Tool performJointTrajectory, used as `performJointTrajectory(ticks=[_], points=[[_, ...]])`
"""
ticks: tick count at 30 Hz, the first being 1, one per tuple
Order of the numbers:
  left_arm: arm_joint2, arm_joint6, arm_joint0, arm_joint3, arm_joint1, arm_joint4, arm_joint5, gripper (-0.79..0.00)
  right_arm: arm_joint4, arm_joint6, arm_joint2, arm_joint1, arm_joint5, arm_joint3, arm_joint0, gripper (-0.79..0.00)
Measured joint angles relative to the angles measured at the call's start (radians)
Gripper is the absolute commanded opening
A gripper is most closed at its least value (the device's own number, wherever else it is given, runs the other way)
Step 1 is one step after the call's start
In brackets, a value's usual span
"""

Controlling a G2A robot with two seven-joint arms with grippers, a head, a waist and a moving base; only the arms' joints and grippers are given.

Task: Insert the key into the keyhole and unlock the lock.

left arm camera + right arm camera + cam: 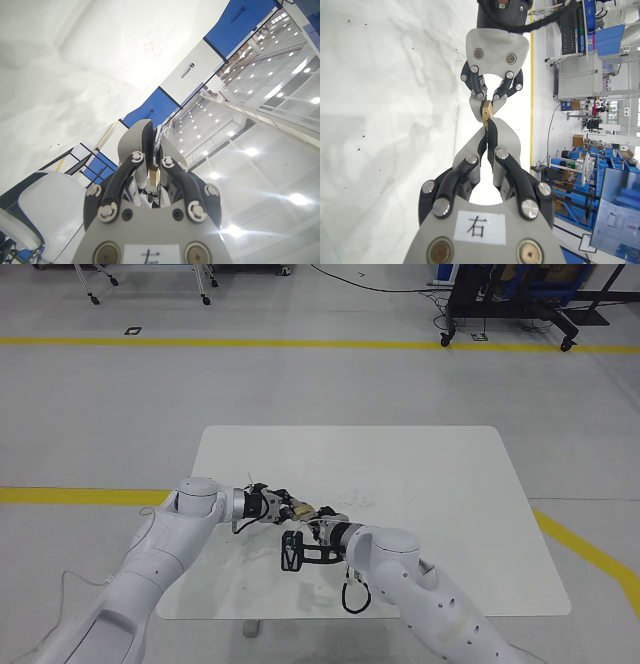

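There is one brass padlock (487, 113), and it bears one silver shackle (159, 134). The grippers number two: one left gripper (153, 131) and one right gripper (490, 131). There is one white table (430, 464).

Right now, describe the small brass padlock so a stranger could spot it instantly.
Above the white table, the robot's left gripper and right gripper meet tip to tip. The left one clamps the small brass padlock; it is the only golden piece among grey and black parts.

Bright, lamps (251, 151) glaring, edges seemingly warped
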Motion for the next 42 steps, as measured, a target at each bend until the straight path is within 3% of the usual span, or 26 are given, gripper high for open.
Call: performJointTrajectory(ticks=[25, 26, 27, 28, 42], points=[[-0.006, -0.032, 0.000, 0.005, -0.004, 0.023, -0.009, -0.785, 0.038, 0.050, -0.018, -0.016, 0.022, 0.083, 0.059, -0.785], [-0.007, -0.034, 0.000, 0.005, -0.004, 0.023, -0.009, -0.785, 0.039, 0.051, -0.019, -0.016, 0.024, 0.085, 0.060, -0.702], [-0.008, -0.037, 0.001, 0.005, -0.004, 0.023, -0.010, -0.785, 0.041, 0.052, -0.018, -0.017, 0.026, 0.082, 0.060, -0.175], [-0.008, -0.038, 0.001, 0.005, -0.004, 0.023, -0.011, -0.785, 0.041, 0.053, -0.016, -0.016, 0.030, 0.078, 0.059, 0.000], [-0.035, -0.019, 0.013, 0.001, -0.006, -0.009, -0.040, -0.785, 0.066, 0.064, 0.025, -0.010, 0.043, 0.022, 0.029, 0.000]])
